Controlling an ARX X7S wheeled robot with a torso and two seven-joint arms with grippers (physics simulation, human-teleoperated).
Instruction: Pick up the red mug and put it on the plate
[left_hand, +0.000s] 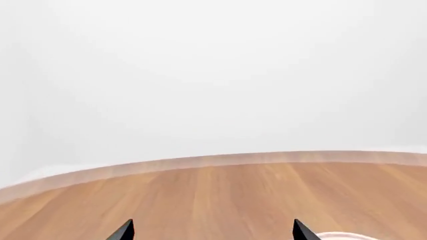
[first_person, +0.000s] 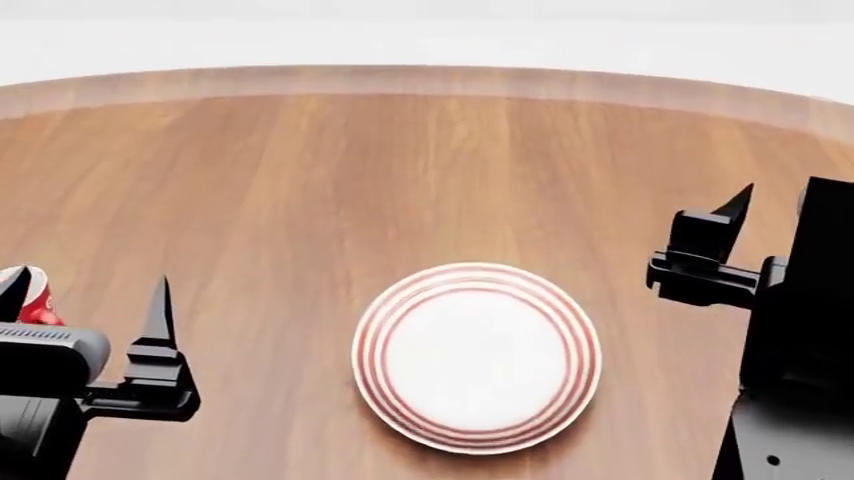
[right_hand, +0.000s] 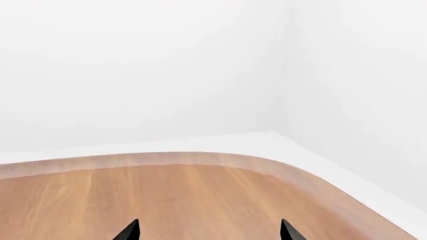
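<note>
Your plate (first_person: 477, 356), white with red rings round its rim, lies flat on the wooden tabletop (first_person: 400, 170) in the near middle of the head view, and nothing sits in it. The red mug (first_person: 27, 293) shows only as a sliver at the far left edge of that view, red with white pattern, mostly hidden behind your left gripper (first_person: 94, 310); you cannot tell from here whether it stands upright, nor what is inside it. It is well apart from the plate, off to the left.

Your left gripper has its fingers spread: the left wrist view shows two dark fingertips (left_hand: 123, 231) far apart over bare wood, with nothing between them. In the head view one finger points up just beside the mug, but whether it touches the mug cannot be told.

Your right gripper (right_hand: 208, 230) is also spread wide and empty, its two tips apart in the right wrist view. In the head view it hangs at the right, clear of the plate.

Only the head view shows the mug and the whole plate. The left wrist view catches just a pale curved edge (left_hand: 343, 235) by one fingertip, too little to name. The right wrist view shows the tabletop's rounded edge and white walls meeting at a corner (right_hand: 287, 75)
</note>
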